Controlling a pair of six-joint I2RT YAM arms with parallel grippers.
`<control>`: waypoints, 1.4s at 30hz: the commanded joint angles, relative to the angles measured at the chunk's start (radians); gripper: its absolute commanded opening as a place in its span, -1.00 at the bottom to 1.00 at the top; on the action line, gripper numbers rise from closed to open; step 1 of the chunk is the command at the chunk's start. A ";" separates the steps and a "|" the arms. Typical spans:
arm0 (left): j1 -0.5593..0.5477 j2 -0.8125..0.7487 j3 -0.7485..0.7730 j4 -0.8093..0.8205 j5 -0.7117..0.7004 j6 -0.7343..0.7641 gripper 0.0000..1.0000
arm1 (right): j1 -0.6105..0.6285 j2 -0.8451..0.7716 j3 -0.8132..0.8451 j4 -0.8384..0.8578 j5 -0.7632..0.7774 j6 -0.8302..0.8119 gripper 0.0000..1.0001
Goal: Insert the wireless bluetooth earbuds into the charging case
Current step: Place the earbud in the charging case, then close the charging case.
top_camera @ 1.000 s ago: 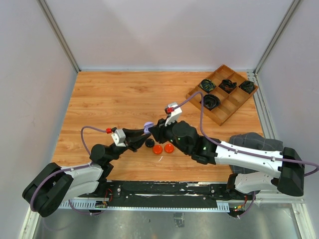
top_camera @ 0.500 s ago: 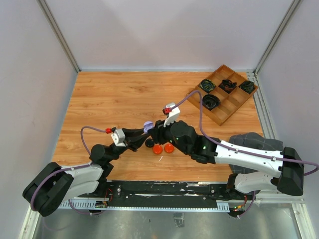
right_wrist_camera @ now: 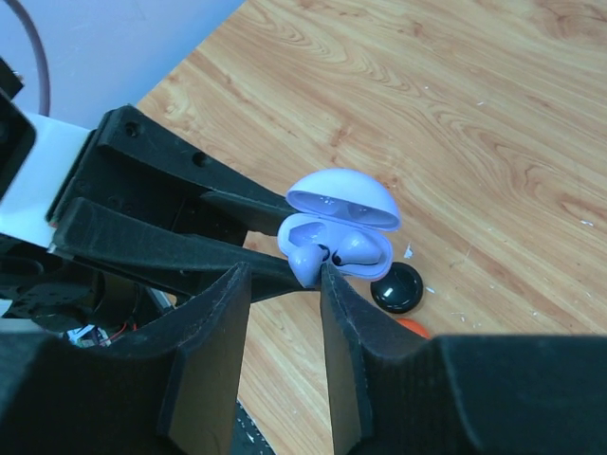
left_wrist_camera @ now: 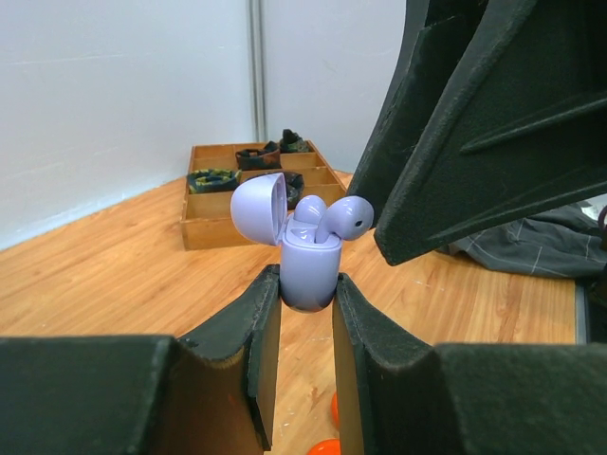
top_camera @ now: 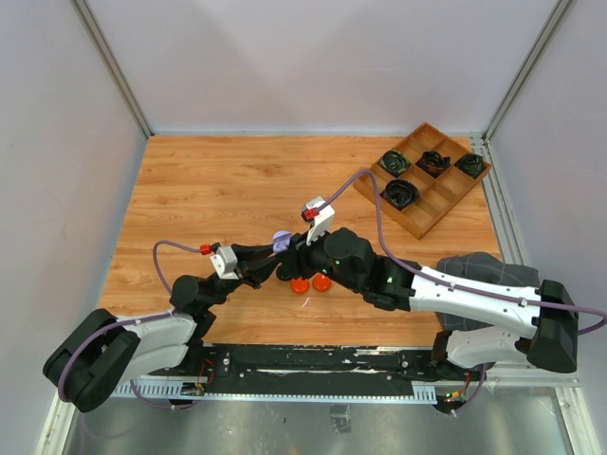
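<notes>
My left gripper (left_wrist_camera: pixel 305 278) is shut on the base of a lilac charging case (left_wrist_camera: pixel 310 275), held upright above the table with its lid (left_wrist_camera: pixel 258 204) flipped open. Two lilac earbuds rest in it: one (left_wrist_camera: pixel 308 210) sits low, the other (left_wrist_camera: pixel 343 216) stands proud of its socket. In the right wrist view the case (right_wrist_camera: pixel 365 265) lies just past my right gripper (right_wrist_camera: pixel 282 272), which is open. One of its fingertips (right_wrist_camera: pixel 329 280) is beside the raised earbud (right_wrist_camera: pixel 305 261). From above, both grippers meet at the case (top_camera: pixel 282 240).
A black disc (right_wrist_camera: pixel 396 288) and two orange discs (top_camera: pixel 300 283) (top_camera: pixel 321 281) lie on the wooden table under the grippers. A wooden compartment tray (top_camera: pixel 433 210) with coiled black cables stands at the back right. A grey cloth (top_camera: pixel 484 270) lies at the right.
My right gripper has gone from shut to open, letting go of the earbud at the case, and its wrist has shifted slightly left. The left gripper holds still.
</notes>
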 commanded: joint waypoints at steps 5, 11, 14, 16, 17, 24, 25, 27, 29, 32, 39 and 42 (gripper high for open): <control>-0.001 0.007 -0.074 0.048 0.021 0.013 -1.00 | 0.015 -0.002 0.059 0.009 -0.083 -0.043 -0.26; -0.001 0.019 -0.067 0.050 0.045 0.009 -0.99 | 0.015 0.032 0.106 -0.018 -0.102 -0.100 -0.23; -0.001 0.019 -0.063 0.049 0.053 0.008 -0.99 | 0.012 0.036 0.126 -0.044 -0.115 -0.134 -0.21; -0.001 0.019 -0.060 0.046 0.064 0.008 -0.99 | -0.005 0.025 0.140 -0.068 -0.148 -0.183 -0.12; -0.001 0.021 -0.059 0.043 0.070 0.008 -0.99 | -0.022 0.019 0.152 -0.096 -0.177 -0.208 -0.08; -0.001 0.059 -0.034 0.049 0.151 -0.009 -0.99 | -0.172 -0.035 0.204 -0.270 -0.382 -0.329 0.19; -0.001 0.067 -0.033 0.059 0.163 -0.014 -0.99 | -0.202 -0.035 0.207 -0.285 -0.431 -0.333 0.23; -0.001 0.082 -0.030 0.083 0.191 -0.026 -1.00 | -0.259 -0.032 0.213 -0.307 -0.550 -0.342 0.34; -0.001 0.092 -0.022 0.097 0.221 -0.038 -1.00 | -0.293 -0.029 0.214 -0.327 -0.628 -0.368 0.44; -0.001 0.102 -0.014 0.098 0.250 -0.046 -0.99 | -0.318 -0.013 0.208 -0.347 -0.722 -0.409 0.62; -0.001 0.131 -0.010 0.128 0.258 -0.062 -1.00 | -0.358 0.058 0.185 -0.349 -0.854 -0.445 0.76; -0.001 0.143 -0.011 0.146 0.255 -0.075 -0.99 | -0.359 0.084 0.178 -0.350 -0.874 -0.457 0.78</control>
